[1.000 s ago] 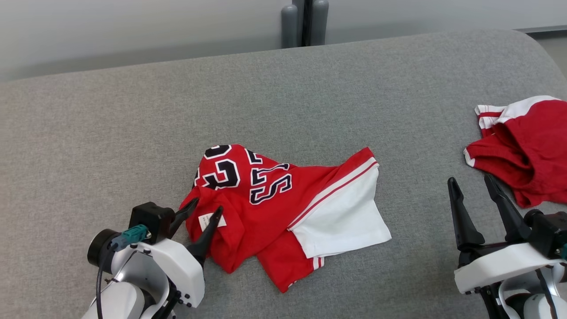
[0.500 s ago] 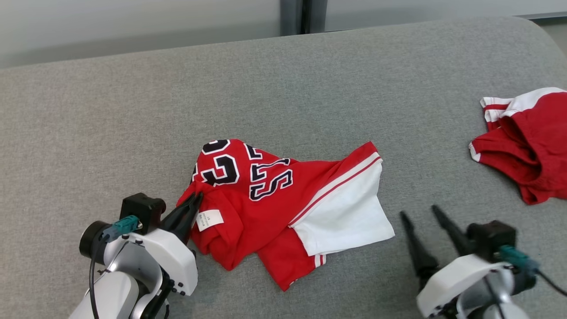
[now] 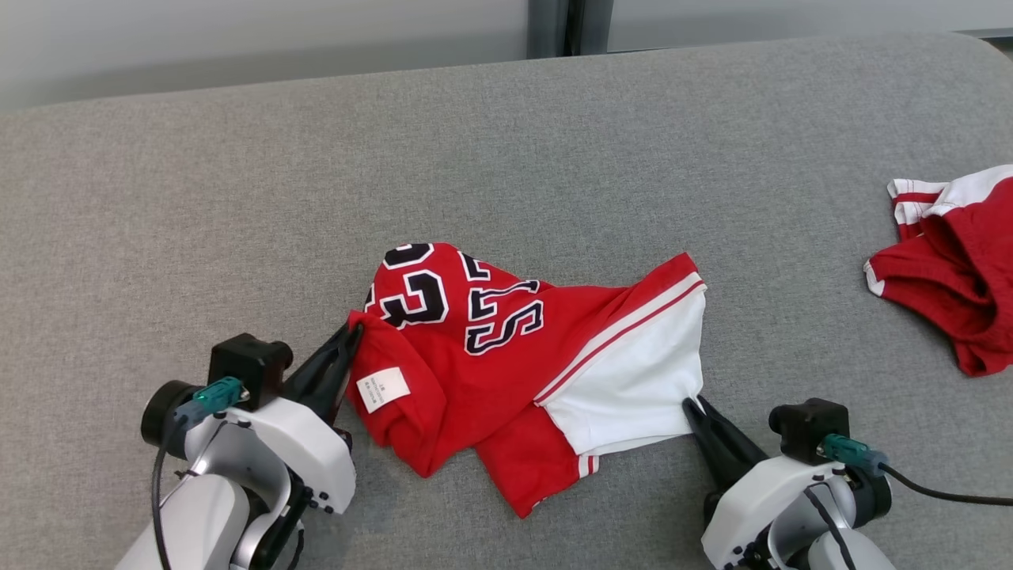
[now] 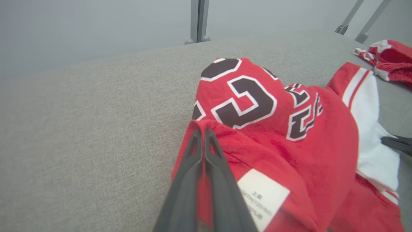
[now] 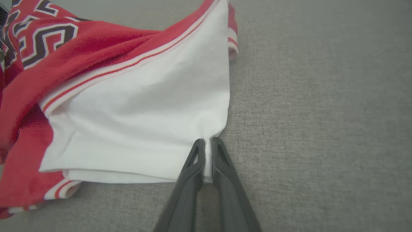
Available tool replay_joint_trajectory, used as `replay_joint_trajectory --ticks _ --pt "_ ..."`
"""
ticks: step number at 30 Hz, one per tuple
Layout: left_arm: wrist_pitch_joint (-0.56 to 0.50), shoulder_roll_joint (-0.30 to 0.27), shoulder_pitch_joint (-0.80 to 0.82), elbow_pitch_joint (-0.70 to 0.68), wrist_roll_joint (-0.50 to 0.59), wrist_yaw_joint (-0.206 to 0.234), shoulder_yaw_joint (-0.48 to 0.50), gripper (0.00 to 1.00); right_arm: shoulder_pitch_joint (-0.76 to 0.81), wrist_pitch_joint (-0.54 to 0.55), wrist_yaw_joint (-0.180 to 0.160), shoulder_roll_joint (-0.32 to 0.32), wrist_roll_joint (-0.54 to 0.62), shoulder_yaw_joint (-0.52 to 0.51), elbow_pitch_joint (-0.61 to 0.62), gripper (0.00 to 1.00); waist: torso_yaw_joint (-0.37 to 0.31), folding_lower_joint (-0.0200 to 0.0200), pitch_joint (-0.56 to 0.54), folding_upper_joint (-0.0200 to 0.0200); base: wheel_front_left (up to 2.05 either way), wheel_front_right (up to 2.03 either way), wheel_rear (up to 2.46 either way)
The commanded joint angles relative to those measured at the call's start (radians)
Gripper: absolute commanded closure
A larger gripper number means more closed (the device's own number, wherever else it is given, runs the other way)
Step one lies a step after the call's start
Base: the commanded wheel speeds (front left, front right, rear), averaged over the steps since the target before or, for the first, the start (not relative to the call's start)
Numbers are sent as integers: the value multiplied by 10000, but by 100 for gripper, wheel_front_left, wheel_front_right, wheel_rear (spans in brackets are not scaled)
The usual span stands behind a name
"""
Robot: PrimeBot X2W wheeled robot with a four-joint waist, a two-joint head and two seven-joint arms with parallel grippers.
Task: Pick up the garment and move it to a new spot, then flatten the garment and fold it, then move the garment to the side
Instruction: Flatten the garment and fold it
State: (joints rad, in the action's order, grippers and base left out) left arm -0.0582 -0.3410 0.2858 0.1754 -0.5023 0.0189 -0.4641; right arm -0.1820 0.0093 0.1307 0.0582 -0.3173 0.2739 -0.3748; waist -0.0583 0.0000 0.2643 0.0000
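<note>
Head view: red-and-white shirt [image 3: 475, 356], crumpled on a grey cushion [image 3: 554, 158], lying between the two grippers; left gripper [image 3: 352, 332], jaws pressed together, pinching the shirt's red edge just beside a white label [image 3: 382, 389]; right gripper [image 3: 691, 406], jaws closed on the shirt's white corner; second garment [image 3: 950, 269], red, well apart, beyond and to the right of the right gripper. Left wrist view: fingers [image 4: 190, 187] clamped on a red fold at their tips; black numerals [image 4: 248, 103] just beyond; label just right of them. Right wrist view: fingertips nipping the white corner; white panel spreading up and left of them, bare cushion to their right.
</note>
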Motion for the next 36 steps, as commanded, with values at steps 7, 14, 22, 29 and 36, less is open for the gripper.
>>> replay_joint_trajectory --ticks 7,14,22,29,36 --pt "641 -281 215 -929 56 401 595 100 -323 -1147 1 204 -649 -580 1278 100 41 0 -146 0 0 0 0" --pt "723 -871 726 -2397 403 802 1164 100 -697 -1329 4 487 -1824 -1389 3924 100 153 0 -491 0 0 0 0" --pt "548 -1551 1433 -3889 733 1321 2016 100 -1915 -1295 2 818 -2176 -2458 6011 100 166 0 -812 0 0 0 0" --pt "451 -2176 2099 -4863 981 1647 2836 100 -3290 -989 1 1214 -2093 -3292 7084 100 219 0 -1044 0 0 0 0" --pt "174 -2555 2399 -5539 989 1789 3220 100 -3880 -403 1 1302 -2157 -3591 7497 100 262 0 -1051 0 0 0 0"
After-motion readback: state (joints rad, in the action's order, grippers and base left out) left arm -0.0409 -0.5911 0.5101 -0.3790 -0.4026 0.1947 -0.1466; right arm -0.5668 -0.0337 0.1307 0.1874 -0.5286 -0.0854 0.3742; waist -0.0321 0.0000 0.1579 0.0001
